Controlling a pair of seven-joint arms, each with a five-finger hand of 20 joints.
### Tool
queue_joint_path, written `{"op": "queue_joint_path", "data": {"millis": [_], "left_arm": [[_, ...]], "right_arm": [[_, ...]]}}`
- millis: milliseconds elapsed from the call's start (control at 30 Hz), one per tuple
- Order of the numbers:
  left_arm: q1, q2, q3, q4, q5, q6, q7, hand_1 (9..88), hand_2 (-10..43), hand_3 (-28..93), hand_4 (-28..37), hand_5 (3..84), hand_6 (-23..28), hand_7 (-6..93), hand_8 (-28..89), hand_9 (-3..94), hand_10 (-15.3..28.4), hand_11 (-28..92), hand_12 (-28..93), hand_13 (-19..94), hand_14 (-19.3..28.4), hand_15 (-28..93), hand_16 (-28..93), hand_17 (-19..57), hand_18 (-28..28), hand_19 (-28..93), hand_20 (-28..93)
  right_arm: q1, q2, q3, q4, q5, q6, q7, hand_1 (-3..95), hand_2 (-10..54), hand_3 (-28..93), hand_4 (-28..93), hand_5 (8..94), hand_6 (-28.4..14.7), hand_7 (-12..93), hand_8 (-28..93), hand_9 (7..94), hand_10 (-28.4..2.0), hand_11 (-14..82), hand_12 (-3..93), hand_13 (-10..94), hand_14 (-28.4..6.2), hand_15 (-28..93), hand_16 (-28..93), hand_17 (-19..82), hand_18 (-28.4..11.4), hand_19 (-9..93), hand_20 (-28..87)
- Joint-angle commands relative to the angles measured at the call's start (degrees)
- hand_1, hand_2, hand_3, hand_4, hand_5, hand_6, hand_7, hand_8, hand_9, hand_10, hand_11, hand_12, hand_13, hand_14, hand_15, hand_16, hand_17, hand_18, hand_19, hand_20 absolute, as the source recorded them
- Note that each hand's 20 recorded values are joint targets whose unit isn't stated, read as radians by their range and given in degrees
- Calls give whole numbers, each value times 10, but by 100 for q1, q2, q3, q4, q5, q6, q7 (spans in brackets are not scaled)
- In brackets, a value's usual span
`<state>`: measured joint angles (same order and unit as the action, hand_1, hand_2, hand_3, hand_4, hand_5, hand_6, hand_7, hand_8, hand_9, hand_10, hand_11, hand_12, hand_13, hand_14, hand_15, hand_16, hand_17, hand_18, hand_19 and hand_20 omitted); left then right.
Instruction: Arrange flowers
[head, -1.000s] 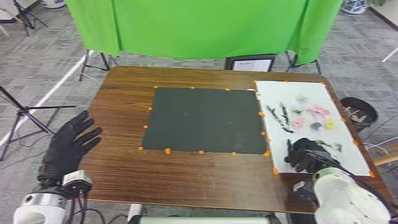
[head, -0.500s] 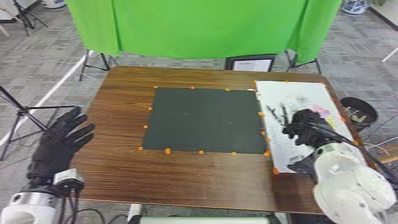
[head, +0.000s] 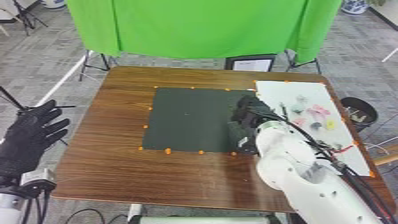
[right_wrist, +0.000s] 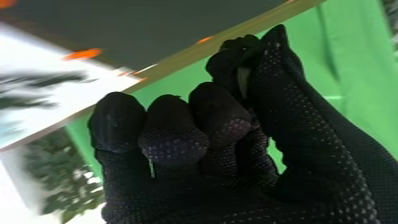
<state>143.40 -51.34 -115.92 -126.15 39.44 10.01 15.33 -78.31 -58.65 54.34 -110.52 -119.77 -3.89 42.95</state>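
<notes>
My left hand (head: 34, 131) is held off the table's left side, open, with its fingers spread. Over the right edge of the dark mat (head: 182, 120) is my right hand (head: 252, 112). In the right wrist view, the right hand (right_wrist: 204, 175) has curled fingers, with its thumb against a fingertip; a small pale sliver shows between them, and I cannot tell what it is. Pink flowers (head: 317, 111), a yellow flower (head: 330, 123) and a dark stem (head: 284, 111) lie on the white board (head: 275, 90). My right arm covers the board's near left part.
Orange markers line the dark mat and the white board on the brown table (head: 124, 175). A dark bin (head: 358, 107) stands off the table's right edge. Green cloth (head: 204, 30) hangs beyond the far edge, with a framed sheet (head: 251, 65) below it.
My right hand has moved left from above the white board to the dark mat's right edge, uncovering the pink and yellow flowers. My left hand has drifted outward to the left.
</notes>
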Motion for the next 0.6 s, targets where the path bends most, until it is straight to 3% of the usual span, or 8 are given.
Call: {"op": "queue_joint_path", "data": {"millis": [33, 167, 467, 600], "left_arm": [[76, -40, 154, -103, -29, 140, 108, 264, -71, 682, -282, 262, 46, 255, -129, 228, 113, 216, 190, 200, 159, 318, 7, -83, 230, 434, 83], [-10, 18, 249, -77, -12, 143, 116, 264, -71, 682, -281, 262, 46, 254, -129, 228, 113, 216, 191, 199, 158, 318, 8, -83, 230, 432, 85], [-454, 270, 587, 101, -2, 75, -17, 264, -71, 680, -280, 261, 46, 253, -129, 228, 114, 216, 192, 199, 159, 318, 8, -83, 229, 431, 87], [-728, 468, 694, 207, 12, -67, -238, 265, -70, 679, -280, 261, 46, 253, -128, 228, 114, 216, 192, 198, 159, 320, 8, -84, 229, 429, 87]], "right_arm": [[617, -1225, -876, 411, -448, -316, -117, 335, 38, 896, -131, 552, -7, 693, 280, 776, -59, 625, 688, 748, -71, 839, 373, 460, -192, 932, 658], [627, -1636, -1144, 800, -800, -401, -106, 335, 36, 896, -128, 554, -7, 690, 281, 783, -59, 623, 686, 752, -72, 838, 374, 463, -192, 932, 659], [498, -2252, -1277, 1509, -1407, -378, 79, 335, 34, 894, -125, 558, -5, 688, 277, 793, -60, 624, 674, 758, -71, 836, 375, 469, -195, 932, 663], [509, -2385, -1375, 1702, -1510, -318, 275, 333, 31, 894, -121, 561, -3, 686, 276, 794, -60, 625, 673, 761, -71, 835, 376, 471, -196, 932, 663]]}}
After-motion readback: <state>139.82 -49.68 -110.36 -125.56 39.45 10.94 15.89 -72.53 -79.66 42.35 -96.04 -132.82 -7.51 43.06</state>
